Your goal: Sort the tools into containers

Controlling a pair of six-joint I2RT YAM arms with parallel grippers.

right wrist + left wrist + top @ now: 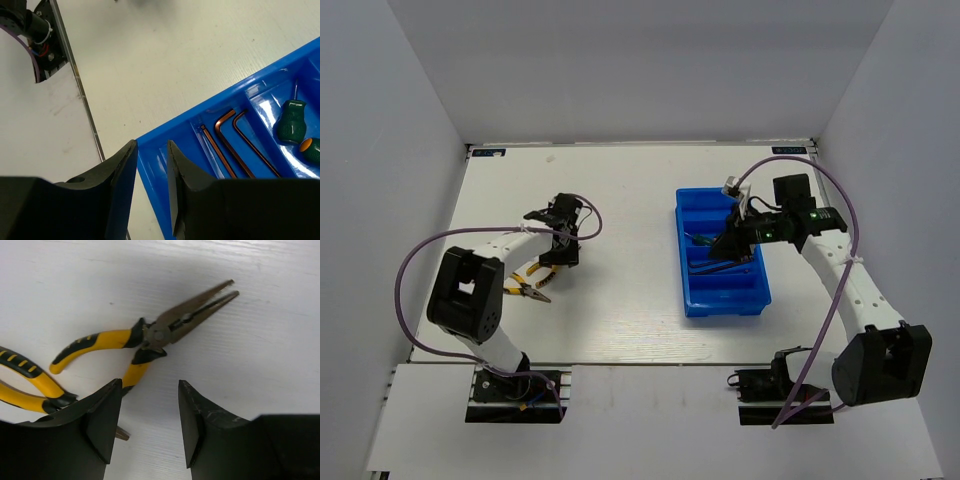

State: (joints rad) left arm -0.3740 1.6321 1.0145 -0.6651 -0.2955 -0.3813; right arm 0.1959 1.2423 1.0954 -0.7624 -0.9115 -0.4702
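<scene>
Two yellow-and-black-handled pliers lie on the white table. One needle-nose pair [150, 337] lies just ahead of my left gripper [150, 425], which is open and empty low over the table. The second pair [25, 385] lies at the left, its tip under my left finger. They show in the top view [525, 285] beside the left gripper [557, 260]. The blue tray [725, 308] holds three hex keys [228, 145] in one section and two green-handled screwdrivers [290, 122] in the adjoining one. My right gripper [152, 185] hovers over the tray's middle, narrowly open and empty.
The tray [220, 102] sits right of centre, its end section bare. White walls enclose the table on three sides. The right arm's base plate [45, 45] and cable lie at the near table edge.
</scene>
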